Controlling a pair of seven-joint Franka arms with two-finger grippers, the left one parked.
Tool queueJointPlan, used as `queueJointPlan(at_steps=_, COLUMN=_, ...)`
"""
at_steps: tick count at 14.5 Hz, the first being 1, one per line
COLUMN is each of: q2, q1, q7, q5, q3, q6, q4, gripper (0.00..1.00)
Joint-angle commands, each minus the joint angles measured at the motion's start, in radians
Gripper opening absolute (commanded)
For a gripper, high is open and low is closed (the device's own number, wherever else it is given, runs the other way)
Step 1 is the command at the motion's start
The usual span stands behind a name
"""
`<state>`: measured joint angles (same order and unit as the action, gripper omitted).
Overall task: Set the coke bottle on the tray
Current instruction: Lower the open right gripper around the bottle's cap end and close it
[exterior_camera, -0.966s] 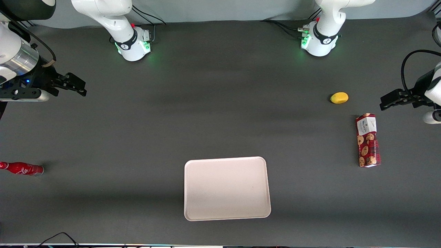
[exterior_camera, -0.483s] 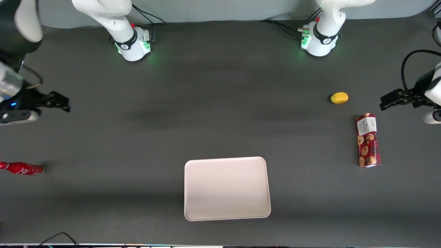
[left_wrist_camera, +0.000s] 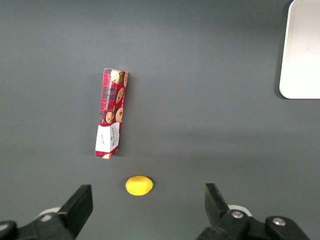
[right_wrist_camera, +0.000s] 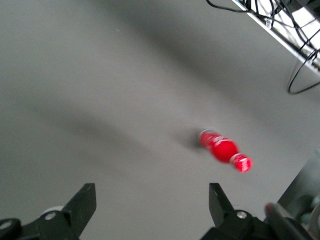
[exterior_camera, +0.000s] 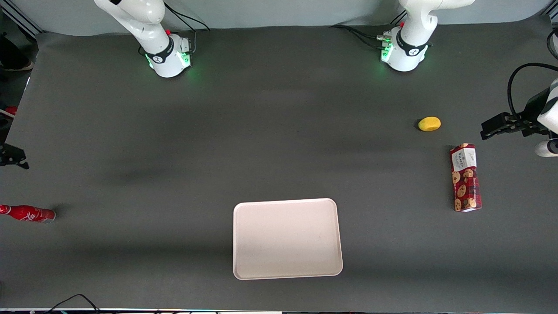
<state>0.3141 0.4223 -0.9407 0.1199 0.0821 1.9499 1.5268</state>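
The coke bottle [exterior_camera: 27, 213] is small, slim and red and lies on its side at the working arm's end of the table. It also shows in the right wrist view [right_wrist_camera: 224, 149], well ahead of the fingers. The gripper [exterior_camera: 13, 157] shows only partly at the front view's edge, farther from the front camera than the bottle. In the right wrist view the gripper [right_wrist_camera: 152, 202] is open and empty above bare table. The pale pinkish-white tray [exterior_camera: 287, 237] lies empty mid-table, near the front edge; its corner shows in the left wrist view [left_wrist_camera: 302, 50].
A red cookie box [exterior_camera: 465, 177] and a yellow lemon [exterior_camera: 429, 124] lie toward the parked arm's end of the table. Both also show in the left wrist view, the box [left_wrist_camera: 111, 112] and the lemon [left_wrist_camera: 139, 185]. Cables [right_wrist_camera: 280, 20] lie off the table edge.
The right arm has swung out toward the table's end and nearer the front camera, closer to the bottle; only its base and fingertips remain in the front view. Nothing else moved.
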Motion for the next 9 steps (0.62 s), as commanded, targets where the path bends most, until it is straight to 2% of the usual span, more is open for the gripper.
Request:
queueJointPlan(at_steps=1, q2=0.211, q1=0.055, q7=-0.221, q5=0.015, q3=0.011, q6=0.026, q4=-0.218, gripper=1.00)
queueJointPlan(at_steps=5, q2=0.353, q1=0.107, q7=-0.401, q5=0.017, q3=0.013, q6=0.105, q4=-0.306, gripper=1.00)
queueJointPlan(at_steps=9, q2=0.425, q1=0.144, q7=-0.460, q5=-0.025, q3=0.013, q6=0.127, q4=-0.358, gripper=1.00)
